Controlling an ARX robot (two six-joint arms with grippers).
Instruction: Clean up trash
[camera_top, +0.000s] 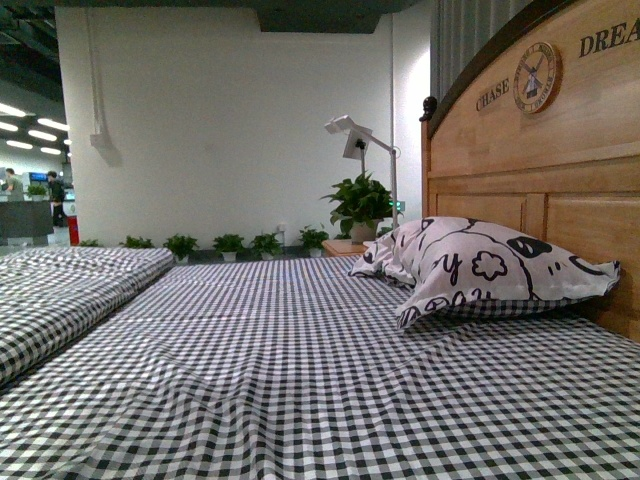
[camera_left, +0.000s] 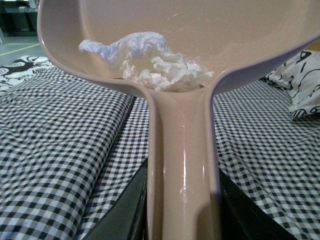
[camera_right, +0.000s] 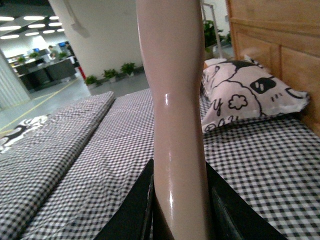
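Left fingers (camera_left: 127, 212) clamped on pink dustpan (camera_left: 182, 165) handle; white paper wad (camera_left: 150, 62) resting in scoop. Right fingers (camera_right: 137, 210) clamped on pink handle (camera_right: 175, 100). Pillow (camera_top: 480, 265) at 2 o'clock on checked bedsheet (camera_top: 300, 380).

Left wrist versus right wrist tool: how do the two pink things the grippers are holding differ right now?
The left gripper holds a dustpan whose handle widens into a broad scoop; the right gripper holds a handle that rises out of view, its head unseen. The dustpan carries the trash, a crumpled white wad; the right handle shows no load. Both are glossy pale pink plastic, clamped between dark jaws above the checked bedsheet.
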